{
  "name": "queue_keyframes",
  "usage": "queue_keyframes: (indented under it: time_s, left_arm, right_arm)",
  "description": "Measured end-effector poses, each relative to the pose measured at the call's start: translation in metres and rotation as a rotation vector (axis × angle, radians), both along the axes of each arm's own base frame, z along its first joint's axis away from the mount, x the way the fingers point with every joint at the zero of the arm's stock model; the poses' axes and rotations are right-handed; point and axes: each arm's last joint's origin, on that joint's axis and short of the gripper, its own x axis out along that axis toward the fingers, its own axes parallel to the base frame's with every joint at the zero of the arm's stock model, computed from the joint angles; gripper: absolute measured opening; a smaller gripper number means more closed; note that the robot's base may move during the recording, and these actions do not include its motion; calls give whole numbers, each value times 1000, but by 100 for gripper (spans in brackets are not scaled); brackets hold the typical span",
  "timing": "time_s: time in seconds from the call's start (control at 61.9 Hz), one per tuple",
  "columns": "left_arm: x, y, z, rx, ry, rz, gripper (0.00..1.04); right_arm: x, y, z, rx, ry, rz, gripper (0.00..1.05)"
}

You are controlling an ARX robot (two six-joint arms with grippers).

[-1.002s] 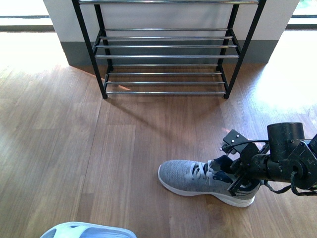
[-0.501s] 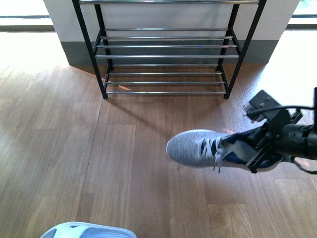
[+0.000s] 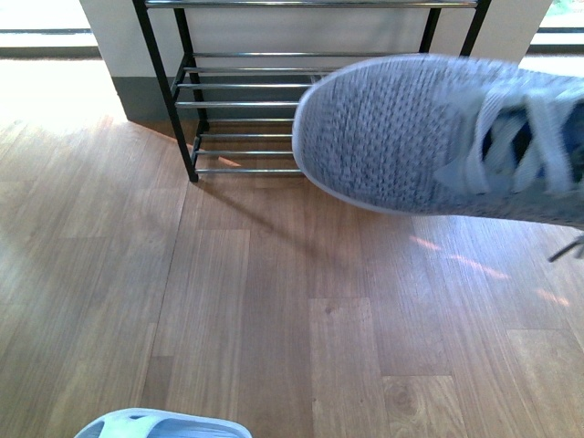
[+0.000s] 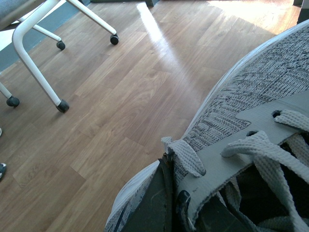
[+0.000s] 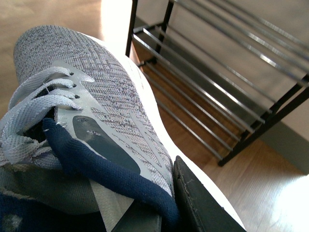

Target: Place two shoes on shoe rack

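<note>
One grey knit sneaker hangs in the air close to the front camera, blurred, toe to the left, in front of the shoe rack. Neither arm shows there. In the right wrist view my right gripper is shut on this sneaker at its navy collar. A black finger presses its outer side, and the rack's chrome rods lie just beyond the toe. In the left wrist view my left gripper is shut on a second grey knit sneaker at its lace panel, above bare wood floor.
A pale blue slide sandal lies at the near left edge of the floor. White chair legs on castors stand on the floor in the left wrist view. A grey wall base runs behind the rack.
My right gripper has lifted its sneaker off the floor at the right, up and toward the camera. The shoe now covers the upper right of the front view and hides the arm.
</note>
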Motion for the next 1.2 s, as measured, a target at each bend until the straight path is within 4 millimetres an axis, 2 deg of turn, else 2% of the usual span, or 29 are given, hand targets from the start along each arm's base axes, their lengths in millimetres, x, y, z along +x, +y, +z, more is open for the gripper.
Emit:
queue_keyframes:
  time_s: [0.048, 0.178, 0.259, 1.196]
  left_arm:
    - [0, 0, 0, 0, 0, 0, 2]
    - [0, 0, 0, 0, 0, 0, 2]
    - [0, 0, 0, 0, 0, 0, 2]
    - [0, 0, 0, -1, -1, -2, 2]
  right_arm:
    - [-13, -1, 9, 21, -25, 8, 4]
    - [-65, -3, 32, 82, -157, 3, 4]
    - [-75, -2, 44, 87, -226, 7, 4]
    - [-75, -3, 41, 110, -198, -14, 4]
